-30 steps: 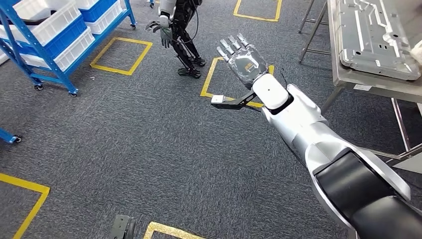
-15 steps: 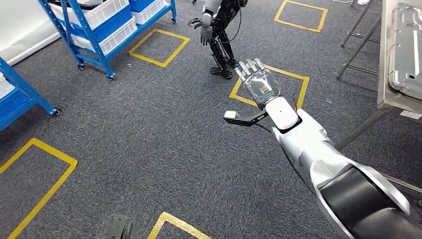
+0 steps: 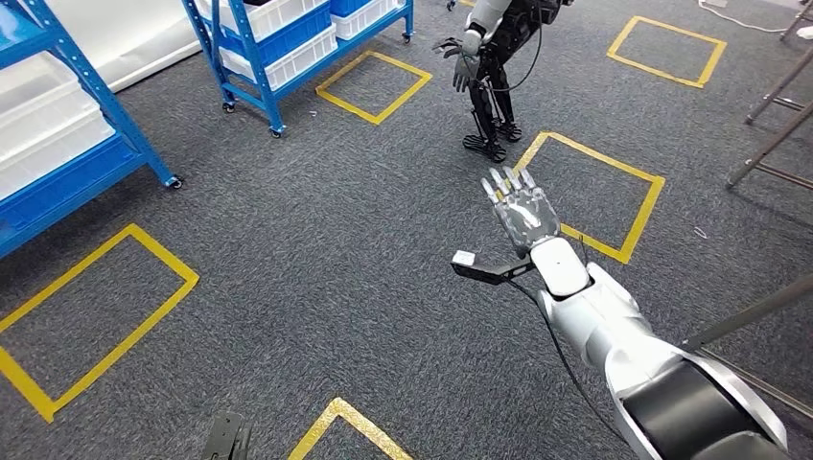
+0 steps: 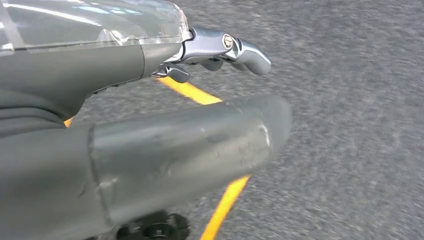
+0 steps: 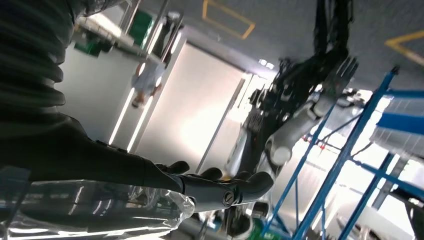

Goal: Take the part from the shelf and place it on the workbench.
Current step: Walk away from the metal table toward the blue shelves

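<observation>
Two blue shelving racks stand on castors at the far left of the room — the nearer rack (image 3: 91,134) holds white bins on blue shelves, and the farther rack (image 3: 288,38) carries white and blue bins stacked in tiers. None of the bins shows its contents from here, so I cannot tell where the part lies. Out over the grey carpet (image 3: 288,268) the robot's right hand (image 3: 522,206) is held at the end of its silver arm, fingers (image 3: 503,184) straight and slightly spread, nothing in the palm; a small black bracket (image 3: 484,266) with a white tip juts sideways from the wrist. In the right wrist view the same hand (image 5: 220,192) shows dark fingers extended together with a clear plastic cover over its back. The left hand (image 4: 165,95) hangs low above the floor — its thick grey thumb (image 4: 190,140) lies straight and a silvery fingertip (image 4: 245,50) reaches past it, holding nothing, over a strip of yellow tape (image 4: 225,200). Yellow tape squares (image 3: 594,192) mark the carpet in several places. Beyond the right hand another humanoid robot (image 3: 494,67) stands on dark legs, one grey hand hanging at its side. Thin metal table legs (image 3: 767,125) cross the right edge.
</observation>
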You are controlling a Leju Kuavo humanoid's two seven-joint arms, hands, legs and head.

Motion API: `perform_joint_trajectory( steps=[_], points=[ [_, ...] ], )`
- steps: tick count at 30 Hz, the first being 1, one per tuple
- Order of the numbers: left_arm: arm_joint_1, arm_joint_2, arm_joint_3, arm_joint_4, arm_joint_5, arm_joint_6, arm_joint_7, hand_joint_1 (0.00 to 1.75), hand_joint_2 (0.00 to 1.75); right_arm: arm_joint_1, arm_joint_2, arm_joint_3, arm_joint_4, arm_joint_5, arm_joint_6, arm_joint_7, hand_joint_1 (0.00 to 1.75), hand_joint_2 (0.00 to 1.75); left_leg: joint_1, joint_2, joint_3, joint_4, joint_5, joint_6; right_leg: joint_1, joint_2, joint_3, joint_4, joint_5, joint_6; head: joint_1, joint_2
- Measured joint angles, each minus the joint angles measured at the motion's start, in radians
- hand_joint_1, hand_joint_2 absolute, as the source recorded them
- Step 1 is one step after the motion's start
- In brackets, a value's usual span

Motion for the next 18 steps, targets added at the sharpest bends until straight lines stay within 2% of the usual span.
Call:
perform_joint_trajectory(
  steps=[1, 2, 4, 5, 6, 7, 8, 9, 11, 12, 13, 15, 16, 18],
  points=[
    [0.006, 0.003, 0.0, 0.0, 0.001, 0.0, 0.0, 0.0, 0.0, 0.016, 0.0, -0.008, 0.003, -0.004, -0.003, 0.002, 0.0, 1.75, -0.002, 0.015, -0.003, 0.002, -0.004, -0.004, -0.002, -0.014, 0.004, -0.007, 0.003, -0.006, 0.0, 0.0],
    [0.011, 0.006, 0.0, 0.0, 0.001, 0.001, 0.0, 0.0, 0.0, 0.029, -0.001, -0.015, 0.007, -0.009, -0.008, 0.004, 0.0, 1.75, -0.006, 0.043, -0.013, 0.021, -0.018, -0.007, -0.004, -0.027, 0.007, -0.013, 0.007, -0.012, 0.0, 0.0],
    [0.016, 0.01, 0.0, 0.0, 0.0, 0.002, -0.001, 0.0, 0.0, 0.058, -0.006, -0.031, 0.016, -0.025, -0.018, 0.01, 0.0, 1.75, -0.009, 0.114, -0.057, 0.122, -0.075, -0.009, -0.001, -0.055, 0.011, -0.019, 0.008, -0.02, -0.001, 0.0],
    [0.018, 0.011, 0.0, 0.0, 0.0, 0.003, -0.002, 0.0, 0.0, 0.083, -0.012, -0.042, 0.021, -0.036, -0.025, 0.012, 0.0, 1.75, -0.009, 0.132, -0.084, 0.188, -0.105, -0.01, 0.002, -0.072, 0.013, -0.019, 0.006, -0.022, -0.001, 0.0],
    [0.022, 0.012, 0.0, 0.0, -0.001, 0.004, -0.003, 0.0, 0.0, 0.117, -0.018, -0.056, 0.028, -0.049, -0.03, 0.015, 0.0, 1.75, -0.009, 0.14, -0.105, 0.24, -0.123, -0.01, 0.005, -0.09, 0.017, -0.019, 0.004, -0.024, -0.001, 0.0],
    [0.029, 0.013, 0.0, 0.0, -0.001, 0.005, -0.004, 0.0, 0.0, 0.155, -0.024, -0.071, 0.035, -0.061, -0.034, 0.018, 0.0, 1.75, -0.009, 0.144, -0.11, 0.262, -0.125, -0.01, 0.007, -0.107, 0.019, -0.019, 0.001, -0.025, -0.001, 0.0],
    [0.038, 0.014, 0.0, 0.0, -0.002, 0.006, -0.004, 0.0, 0.0, 0.19, -0.028, -0.085, 0.04, -0.07, -0.037, 0.02, 0.0, 1.75, -0.009, 0.147, -0.095, 0.243, -0.11, -0.009, 0.008, -0.123, 0.021, -0.018, -0.002, -0.025, -0.001, 0.0],
    [0.047, 0.016, 0.0, 0.0, -0.003, 0.007, -0.003, 0.0, 0.0, 0.22, -0.031, -0.097, 0.045, -0.076, -0.037, 0.023, 0.0, 1.75, -0.01, 0.155, -0.063, 0.19, -0.084, -0.006, 0.009, -0.135, 0.023, -0.017, -0.004, -0.024, -0.001, 0.0],
    [0.058, 0.022, 0.0, 0.0, -0.008, 0.006, 0.002, 0.0, 0.0, 0.263, -0.036, -0.122, 0.051, -0.084, -0.033, 0.033, 0.0, 1.75, -0.019, 0.195, 0.012, 0.059, -0.047, 0.004, 0.012, -0.156, 0.024, -0.014, -0.01, -0.018, -0.001, 0.0],
    [0.06, 0.023, 0.0, 0.0, -0.011, 0.002, 0.006, 0.0, 0.0, 0.28, -0.04, -0.137, 0.054, -0.09, -0.027, 0.039, 0.0, 1.75, -0.025, 0.211, 0.036, 0.017, -0.04, 0.009, 0.014, -0.166, 0.026, -0.013, -0.013, -0.014, -0.001, 0.0],
    [0.063, 0.024, 0.0, 0.0, -0.015, -0.004, 0.01, 0.0, 0.0, 0.298, -0.043, -0.153, 0.057, -0.097, -0.02, 0.042, 0.0, 1.75, -0.029, 0.219, 0.046, -0.002, -0.042, 0.015, 0.016, -0.177, 0.029, -0.013, -0.016, -0.009, -0.001, 0.0],
    [0.076, 0.026, 0.0, 0.001, -0.021, -0.019, 0.02, 0.0, 0.0, 0.337, -0.047, -0.184, 0.063, -0.116, -0.008, 0.047, 0.0, 1.75, -0.029, 0.198, 0.05, -0.007, -0.04, 0.024, 0.017, -0.196, 0.036, -0.013, -0.022, 0.001, 0.0, 0.0],
    [0.086, 0.026, 0.0, 0.001, -0.024, -0.024, 0.024, 0.0, 0.0, 0.355, -0.047, -0.198, 0.064, -0.127, -0.007, 0.047, 0.0, 1.75, -0.027, 0.188, 0.053, -0.011, -0.038, 0.028, 0.015, -0.186, 0.037, -0.006, -0.03, 0.006, 0.0, 0.0],
    [0.099, 0.027, 0.0, 0.002, -0.031, -0.03, 0.033, 0.0, 0.0, 0.391, -0.047, -0.223, 0.068, -0.15, -0.01, 0.046, 0.0, 1.75, -0.022, 0.169, 0.058, -0.018, -0.033, 0.038, 0.009, -0.132, 0.015, 0.053, -0.074, 0.015, 0.0, 0.0]
  ],
)
